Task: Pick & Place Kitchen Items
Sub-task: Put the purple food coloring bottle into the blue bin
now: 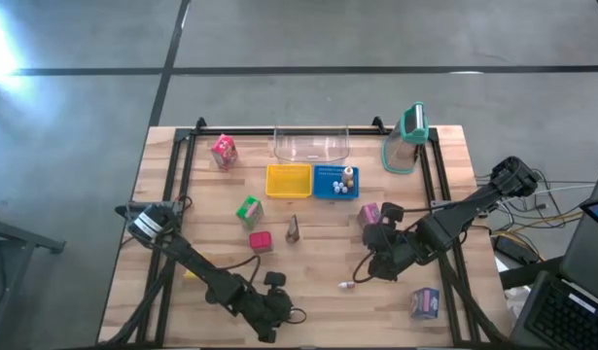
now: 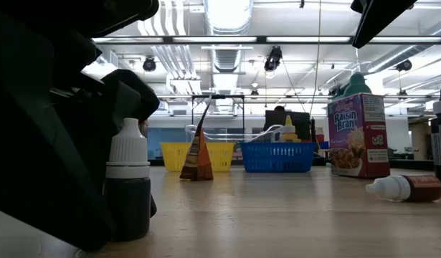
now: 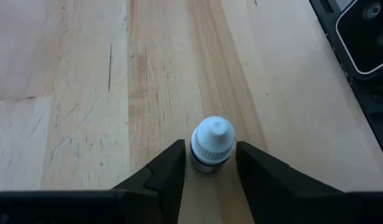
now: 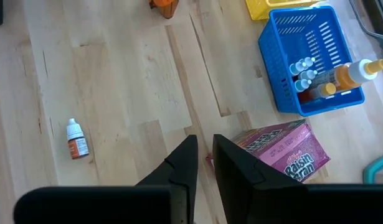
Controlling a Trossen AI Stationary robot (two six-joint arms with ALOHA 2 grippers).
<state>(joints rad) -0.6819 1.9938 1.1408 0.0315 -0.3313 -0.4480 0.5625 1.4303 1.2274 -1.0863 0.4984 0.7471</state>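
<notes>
your left end effector point(image 3: 207, 168) sits low at the near edge of the desk point(image 1: 308, 292), left of centre, its two fingers standing on either side of an upright dropper bottle point(image 3: 212, 143) with a white ribbed cap. the fingers look right against the bottle's sides, but you cannot tell whether they actually clamp it. in the low view the same bottle stands on the wood, dark below its cap.

your right end effector point(image 4: 202, 163) hovers over the right half of the desk with its fingers nearly together and nothing between them. just beside it lies the pink raisin bran carton point(image 4: 283, 149), and a second small dropper bottle point(image 4: 76, 138) lies on its side on bare wood to the near side of that end effector.

farther back, the blue basket point(image 1: 334, 183) holds several small bottles and white-capped pieces, with the yellow basket point(image 1: 288, 181) touching its left side. a pink carton point(image 1: 224, 150) stands far left, a green carton point(image 1: 248, 210) and a red carton point(image 1: 261, 241) sit left of centre, a small brown wedge-shaped carton point(image 1: 293, 229) is at mid-desk, and a purple carton point(image 1: 425, 302) lies near right. the clear jug with a teal lid point(image 1: 406, 138) stands far right.
</notes>
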